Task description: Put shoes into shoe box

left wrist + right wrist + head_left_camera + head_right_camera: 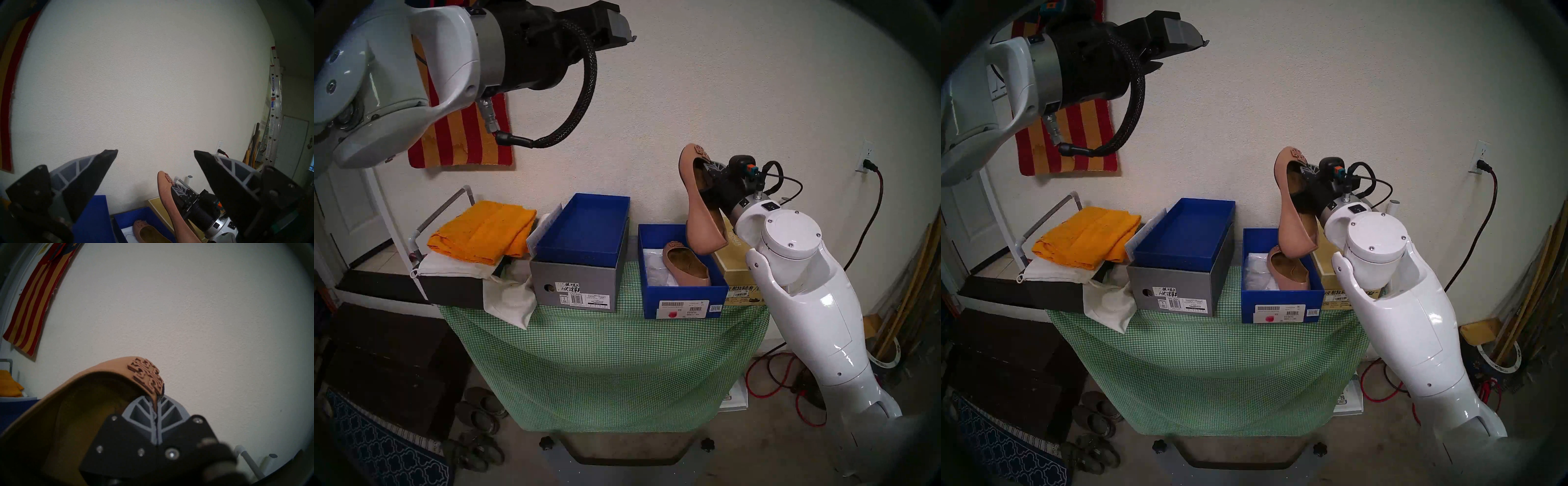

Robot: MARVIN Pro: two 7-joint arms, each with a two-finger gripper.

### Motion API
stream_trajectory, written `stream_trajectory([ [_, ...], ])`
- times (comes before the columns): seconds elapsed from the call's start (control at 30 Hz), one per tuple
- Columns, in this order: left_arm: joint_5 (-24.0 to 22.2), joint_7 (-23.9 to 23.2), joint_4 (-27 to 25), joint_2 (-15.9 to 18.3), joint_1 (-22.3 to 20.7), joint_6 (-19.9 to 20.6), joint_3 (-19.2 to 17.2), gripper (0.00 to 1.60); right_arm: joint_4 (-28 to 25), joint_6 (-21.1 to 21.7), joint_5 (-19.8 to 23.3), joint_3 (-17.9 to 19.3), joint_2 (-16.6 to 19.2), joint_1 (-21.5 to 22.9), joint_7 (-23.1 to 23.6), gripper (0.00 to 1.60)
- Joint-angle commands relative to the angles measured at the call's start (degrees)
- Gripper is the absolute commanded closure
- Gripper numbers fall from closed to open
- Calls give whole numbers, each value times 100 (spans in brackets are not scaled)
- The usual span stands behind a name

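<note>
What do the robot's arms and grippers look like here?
Both arms have glossy white shells with grey and black wrist sections. The left gripper has black jaws with grey ribbed fingers and a braided black cable loop. The right gripper matches, with thin black cables.

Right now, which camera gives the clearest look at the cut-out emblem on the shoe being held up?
The right wrist view: the emblem on the held shoe fills the middle, sharp and close, just above the right gripper. Both head views show it tiny at the raised toe; the left wrist view catches it small and edge-on.
</note>
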Motion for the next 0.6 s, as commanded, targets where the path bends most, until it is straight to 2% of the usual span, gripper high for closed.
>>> stream_trajectory([
  [0.0,0,-20,12,15,-6,-9,-8,0,205,-213,-130,-287,-55,-259,-15,160],
  [0.17,2,-30,12,18,-11,-6,-2,0,494,-355,-295,-593,-276,-182,-131,160],
  [0.57,-1,-35,12,15,-22,-10,11,0,1313,-691,-520,-863,-528,153,-220,160],
])
